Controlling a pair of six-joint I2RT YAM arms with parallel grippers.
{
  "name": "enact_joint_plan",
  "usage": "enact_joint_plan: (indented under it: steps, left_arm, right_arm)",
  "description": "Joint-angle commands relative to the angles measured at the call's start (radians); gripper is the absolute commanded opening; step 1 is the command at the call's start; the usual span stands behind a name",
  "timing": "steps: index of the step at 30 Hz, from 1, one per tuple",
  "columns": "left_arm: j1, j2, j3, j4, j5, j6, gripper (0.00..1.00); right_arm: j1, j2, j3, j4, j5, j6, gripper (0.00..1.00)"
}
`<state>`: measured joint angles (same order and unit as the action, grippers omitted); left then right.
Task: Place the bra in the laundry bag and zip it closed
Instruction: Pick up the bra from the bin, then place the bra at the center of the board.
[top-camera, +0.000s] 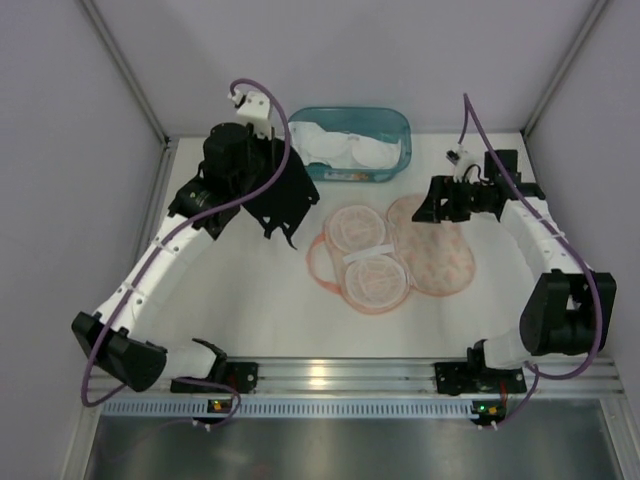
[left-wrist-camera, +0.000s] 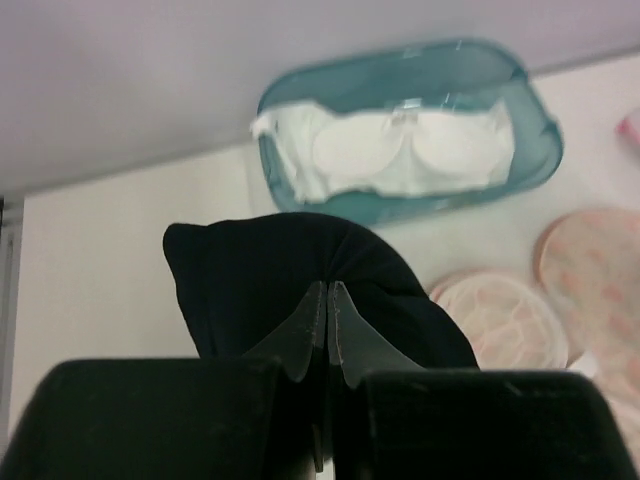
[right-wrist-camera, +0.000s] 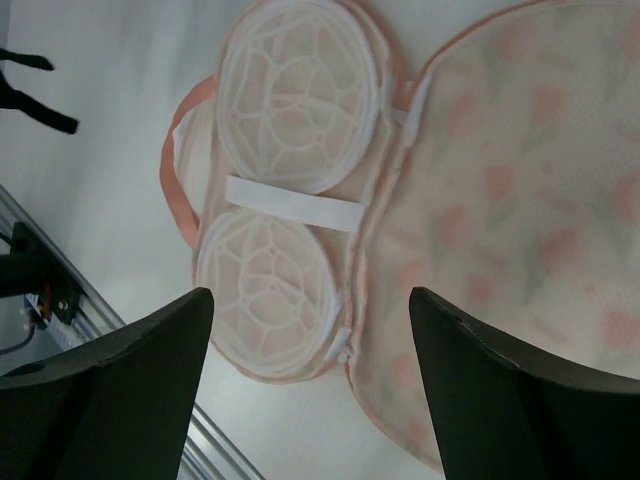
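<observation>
A black bra (top-camera: 290, 195) hangs above the table's left-middle, pinched in my left gripper (top-camera: 266, 160). In the left wrist view the bra (left-wrist-camera: 260, 270) drapes past the shut fingertips of the gripper (left-wrist-camera: 328, 287). The pink laundry bag (top-camera: 440, 255) lies open and flat at the centre, with two white domed cages (top-camera: 372, 280) beside its floral mesh flap (right-wrist-camera: 510, 190). My right gripper (top-camera: 424, 206) hovers over the bag's right half, open, with nothing between its fingers (right-wrist-camera: 150, 350). The bag's zipper pull (right-wrist-camera: 343, 343) lies near the lower cage (right-wrist-camera: 270, 300).
A teal bin (top-camera: 398, 122) holding white bras (top-camera: 350, 150) stands at the back centre, and in the left wrist view the bin (left-wrist-camera: 540, 150) lies beyond the held bra. Enclosure walls rise on both sides. A metal rail (top-camera: 340, 375) runs along the near edge.
</observation>
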<state>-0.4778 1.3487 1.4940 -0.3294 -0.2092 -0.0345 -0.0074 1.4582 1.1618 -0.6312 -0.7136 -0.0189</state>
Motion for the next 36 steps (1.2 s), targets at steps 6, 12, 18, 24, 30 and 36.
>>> enact_joint_plan:
  steps: [6, 12, 18, 24, 30, 36]
  left_arm:
    - [0.007, -0.258, -0.404, -0.117, -0.075, -0.028, 0.0]
    - [0.007, -0.154, -0.465, -0.117, -0.125, -0.024, 0.0]
    - [0.021, 0.049, -0.423, -0.089, -0.138, -0.061, 0.0]
    - [0.129, 0.138, -0.33, -0.106, 0.057, -0.004, 0.33]
    - [0.192, -0.104, -0.451, -0.242, 0.384, 0.422, 0.79]
    - [0.203, -0.283, -0.569, -0.436, 0.626, 0.817, 0.73]
  right_arm:
    - [0.138, -0.052, 0.018, 0.028, -0.015, -0.012, 0.81]
    - [0.175, -0.032, 0.033, 0.022, 0.011, -0.007, 0.81]
    - [0.195, -0.009, 0.056, -0.007, 0.042, -0.029, 0.81]
    - [0.199, 0.005, 0.065, -0.015, 0.054, -0.035, 0.82]
    - [0.201, -0.013, 0.044, -0.024, 0.063, -0.053, 0.82]
    - [0.199, -0.004, 0.045, -0.03, 0.057, -0.062, 0.83]
